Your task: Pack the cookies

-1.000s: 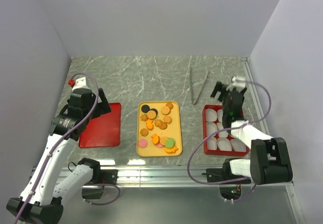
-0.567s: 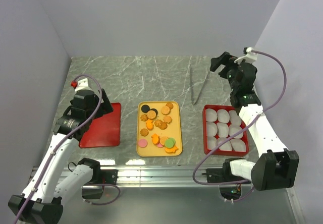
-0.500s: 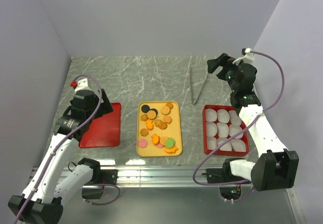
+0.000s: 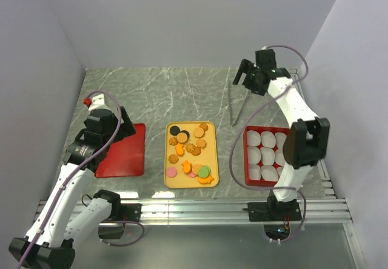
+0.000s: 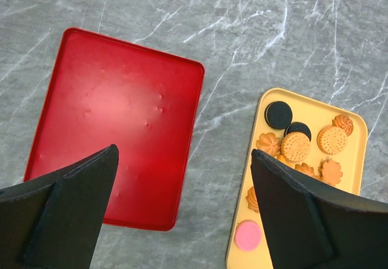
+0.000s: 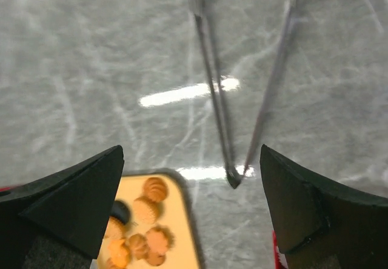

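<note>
My right gripper (image 4: 247, 80) hangs spread wide over the metal tongs (image 6: 232, 178), grasping nothing. My left gripper (image 5: 183, 154) is also released, above the red tray (image 5: 115, 111) beside the cookies (image 5: 295, 146).

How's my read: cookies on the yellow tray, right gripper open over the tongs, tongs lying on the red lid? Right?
One slip: the tongs lie on the bare table, not the red lid, as the right wrist view shows. The rest holds.
</note>
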You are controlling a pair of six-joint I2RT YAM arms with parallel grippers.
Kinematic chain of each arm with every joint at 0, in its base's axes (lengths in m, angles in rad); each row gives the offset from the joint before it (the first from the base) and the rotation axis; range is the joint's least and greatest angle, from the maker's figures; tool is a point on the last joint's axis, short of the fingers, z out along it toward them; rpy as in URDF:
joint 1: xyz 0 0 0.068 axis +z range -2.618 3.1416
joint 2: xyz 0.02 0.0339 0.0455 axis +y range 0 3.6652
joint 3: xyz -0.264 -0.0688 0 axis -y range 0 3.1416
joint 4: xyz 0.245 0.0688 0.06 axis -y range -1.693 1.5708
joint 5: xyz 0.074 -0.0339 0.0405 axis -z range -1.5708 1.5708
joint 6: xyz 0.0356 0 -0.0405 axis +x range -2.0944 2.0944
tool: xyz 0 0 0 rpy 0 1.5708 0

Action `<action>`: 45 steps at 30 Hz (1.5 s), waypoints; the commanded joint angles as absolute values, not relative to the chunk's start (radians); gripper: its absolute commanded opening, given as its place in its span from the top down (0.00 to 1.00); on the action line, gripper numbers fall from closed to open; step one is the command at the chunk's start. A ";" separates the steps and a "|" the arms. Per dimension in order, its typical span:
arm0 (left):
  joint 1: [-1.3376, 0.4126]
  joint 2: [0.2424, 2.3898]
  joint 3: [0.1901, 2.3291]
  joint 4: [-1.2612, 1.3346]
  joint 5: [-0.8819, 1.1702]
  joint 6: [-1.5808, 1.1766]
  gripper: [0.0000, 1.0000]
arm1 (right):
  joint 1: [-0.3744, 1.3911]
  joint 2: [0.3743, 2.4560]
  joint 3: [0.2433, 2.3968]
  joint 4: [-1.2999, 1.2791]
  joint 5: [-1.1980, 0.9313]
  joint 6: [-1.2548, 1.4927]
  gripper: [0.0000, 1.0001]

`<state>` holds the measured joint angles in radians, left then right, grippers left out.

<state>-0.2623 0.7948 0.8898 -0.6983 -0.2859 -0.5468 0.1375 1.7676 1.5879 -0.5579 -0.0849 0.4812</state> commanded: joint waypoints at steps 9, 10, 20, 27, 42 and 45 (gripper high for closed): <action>-0.264 0.779 0.884 -0.655 -0.293 -0.560 0.04 | 0.250 2.074 1.836 -0.962 0.095 0.383 0.00; -0.264 0.778 0.884 -0.655 -0.295 -0.560 0.04 | 0.250 2.088 1.842 -0.969 0.101 0.387 0.00; -0.258 0.788 0.879 -0.653 -0.301 -0.560 0.06 | 0.250 2.215 1.954 -1.026 0.101 0.399 0.00; -0.238 0.798 0.879 -0.650 -0.293 -0.557 0.07 | 0.226 2.301 2.019 -1.025 0.092 0.426 0.00; -0.198 0.808 0.879 -0.646 -0.284 -0.554 0.08 | 0.206 2.425 2.183 -1.043 0.113 0.453 0.05; -0.198 0.801 0.877 -0.644 -0.285 -0.554 0.08 | 0.206 2.424 2.183 -1.045 0.121 0.454 0.11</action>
